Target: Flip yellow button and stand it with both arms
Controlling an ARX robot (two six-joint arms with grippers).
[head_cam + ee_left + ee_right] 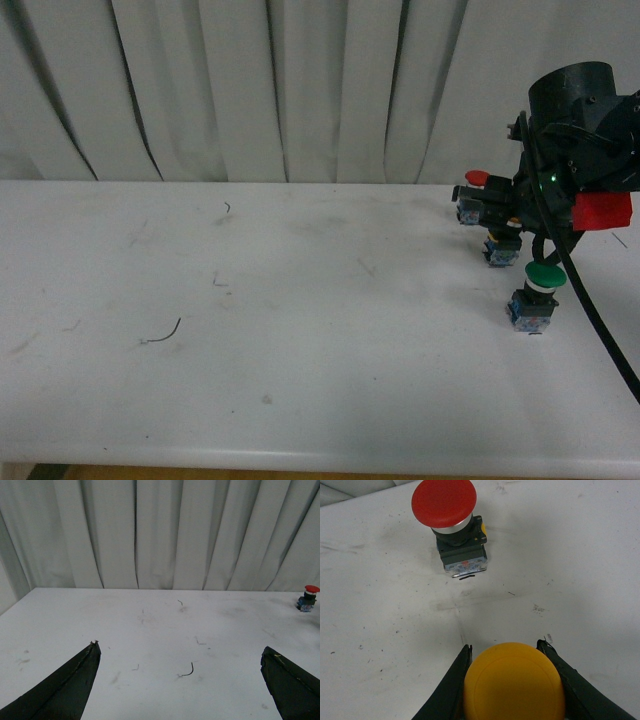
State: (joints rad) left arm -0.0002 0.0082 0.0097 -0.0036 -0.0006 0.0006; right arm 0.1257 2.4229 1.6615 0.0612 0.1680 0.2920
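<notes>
Far right in the front view, the right gripper (pixel 505 645) pinches the yellow button (pixel 514 682). The left gripper (pixel 180 647) gapes empty.

The work surface is a matte white tabletop (pixel 300 400) marked with grey scuffs and fine scratches. A short, dark, curved strand (pixel 165 333) lies on it. Behind the far edge, a pale grey pleated curtain (pixel 300 90) spans the full width. Lighting is even and diffuse.
</notes>
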